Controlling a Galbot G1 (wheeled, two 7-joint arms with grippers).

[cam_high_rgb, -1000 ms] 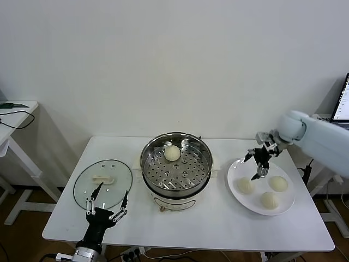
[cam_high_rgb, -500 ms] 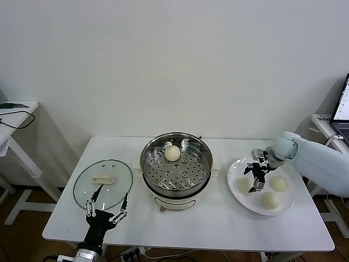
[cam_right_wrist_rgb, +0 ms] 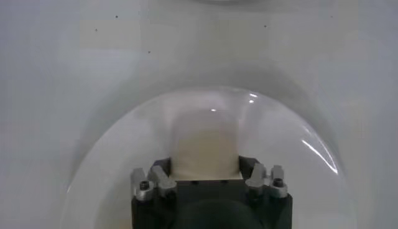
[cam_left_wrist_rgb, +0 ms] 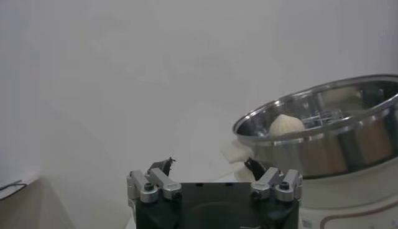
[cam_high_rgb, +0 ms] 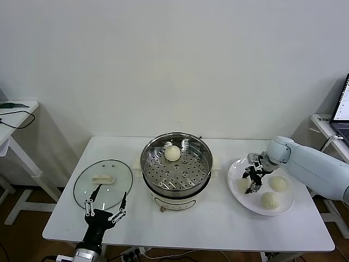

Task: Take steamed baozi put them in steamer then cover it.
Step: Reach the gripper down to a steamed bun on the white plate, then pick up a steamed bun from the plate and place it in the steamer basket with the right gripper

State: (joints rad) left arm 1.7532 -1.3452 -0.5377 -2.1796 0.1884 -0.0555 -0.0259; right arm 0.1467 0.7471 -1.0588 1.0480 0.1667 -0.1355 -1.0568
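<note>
Right of the steamer [cam_high_rgb: 176, 168], on the white plate [cam_high_rgb: 283, 207]: right gripper [cam_high_rgb: 251, 182] down over the plate's near-steamer side, jaws closing on a steamed baozi [cam_right_wrist_rgb: 205, 149], bun between the fingers [cam_right_wrist_rgb: 250, 169] in the wrist view. Two more buns on the plate: one [cam_high_rgb: 278, 183] just beyond the gripper, one [cam_high_rgb: 269, 200] toward the table's front edge. Fourth bun [cam_high_rgb: 172, 153] inside the steamer, on the perforated tray, toward the back wall. Left of the steamer: cover [cam_high_rgb: 103, 184] flat on the table [cam_high_rgb: 218, 224], handle up. In front of the cover, left gripper [cam_high_rgb: 106, 208] parked, fingers spread wide, holding nothing. Far right: laptop [cam_high_rgb: 342, 106] on a side table.
</note>
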